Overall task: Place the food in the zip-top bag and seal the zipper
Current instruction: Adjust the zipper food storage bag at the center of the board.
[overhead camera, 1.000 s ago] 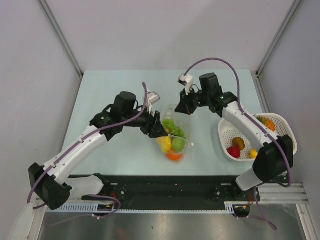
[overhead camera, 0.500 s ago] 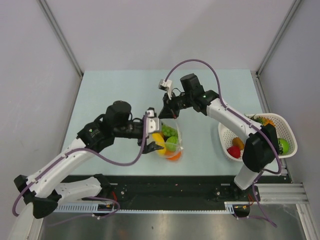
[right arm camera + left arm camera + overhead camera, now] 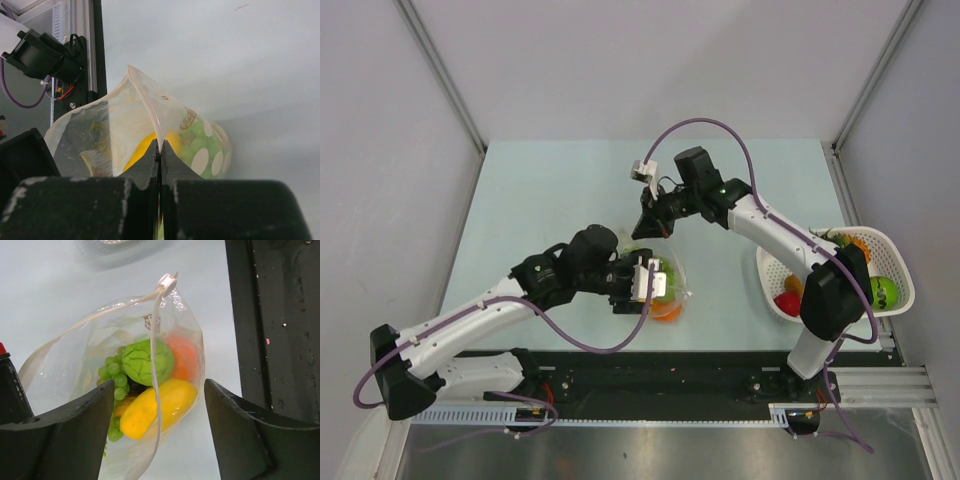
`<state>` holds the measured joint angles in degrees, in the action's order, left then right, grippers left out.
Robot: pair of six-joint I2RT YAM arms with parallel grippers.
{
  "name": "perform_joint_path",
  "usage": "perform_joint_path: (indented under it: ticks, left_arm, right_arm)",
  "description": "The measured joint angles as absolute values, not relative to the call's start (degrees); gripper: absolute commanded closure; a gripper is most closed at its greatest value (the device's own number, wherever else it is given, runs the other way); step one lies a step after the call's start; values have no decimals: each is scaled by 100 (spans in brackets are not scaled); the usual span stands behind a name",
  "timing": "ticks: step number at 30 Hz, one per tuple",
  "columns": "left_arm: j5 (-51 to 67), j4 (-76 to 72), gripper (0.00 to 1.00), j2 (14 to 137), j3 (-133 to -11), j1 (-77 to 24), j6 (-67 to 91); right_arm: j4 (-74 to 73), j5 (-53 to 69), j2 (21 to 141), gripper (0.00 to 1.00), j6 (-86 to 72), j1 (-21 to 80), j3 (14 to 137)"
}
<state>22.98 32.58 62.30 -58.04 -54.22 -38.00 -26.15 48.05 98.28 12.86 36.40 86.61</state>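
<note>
The zip-top bag [image 3: 100, 360] stands on the table, holding food: a yellow mango [image 3: 155, 407], a green fruit [image 3: 147, 360], green grapes [image 3: 112, 375] and an orange piece [image 3: 182, 355]. Its whitish zipper [image 3: 154, 385] runs down the middle of the left wrist view, with the slider [image 3: 167, 281] at the far end. My left gripper [image 3: 160, 385] is open, one finger on each side of the zipper strip and not touching it. My right gripper [image 3: 160, 146] is shut on the bag's [image 3: 150, 120] upper edge, holding it up. From above, the bag [image 3: 670, 278] lies under the left gripper [image 3: 645, 285] and the right gripper [image 3: 645, 228].
A white slotted basket [image 3: 900, 265] stands at the right edge of the table with a red piece [image 3: 787, 303], a green ball [image 3: 885, 292] and other food in it. The black rail [image 3: 280, 315] of the arm bases runs along the near edge, close to the bag.
My left gripper turned and opened wider. My right gripper drew the bag's top edge leftward.
</note>
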Motion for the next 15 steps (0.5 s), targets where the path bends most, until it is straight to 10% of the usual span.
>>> perform_joint_path:
  ticks: [5,8,9,15]
  left_arm:
    - [2058,3229,71,6228,-5778,-5428,-3841]
    - [1959,3256,90,6173,-5688,-5433,-3953]
    - [1944,3275,94,6156,-5662,-5435,-3981]
    - [1964,3358,100,6152,-5655,-5443,-4056]
  right_arm:
    - [-2637,4764,9826,92,1380,3601,8661]
    - [-2703,4700,9821,51,1369,3548,8661]
    - [-2755,4683,9813,32,1382,3518,8670]
    - [-3712,4628,9633,12,1632,2613,9268]
